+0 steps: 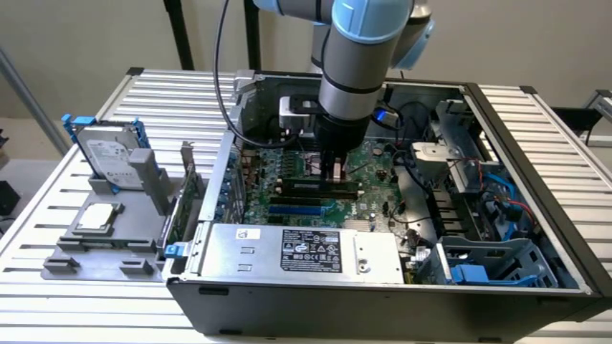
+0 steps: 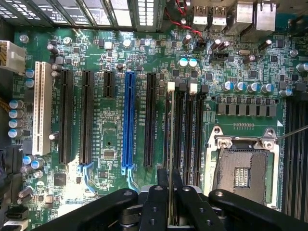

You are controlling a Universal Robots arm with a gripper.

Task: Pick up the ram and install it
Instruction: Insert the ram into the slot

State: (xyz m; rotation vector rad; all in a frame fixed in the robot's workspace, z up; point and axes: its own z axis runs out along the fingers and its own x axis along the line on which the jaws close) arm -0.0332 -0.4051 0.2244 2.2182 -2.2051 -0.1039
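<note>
- Green ram (image 2: 171, 144) edge-on between slightly open jaws of gripper (image 2: 170, 202), seated in one of the black memory slots (image 2: 185, 130) on motherboard (image 2: 110, 120).
- Gripper (image 1: 332, 170) down inside open PC case (image 1: 535, 143), near motherboard centre.
- Blue slot (image 2: 128, 120) beside them.

Exterior high overview, wrist close above motherboard (image 2: 120, 144)

Plain beige wall (image 1: 86, 36) behind the setup, no markings. Table (image 1: 57, 186) is slatted aluminium extrusion, light grey, ridges running across, spanning the scene on both sides. Black vertical posts (image 1: 178, 32) stand at the back edge against the wall. A grey metal bar (image 1: 24, 97) slants up at the exterior view's left. Lighting is even, diffuse, with soft shadows.
</note>
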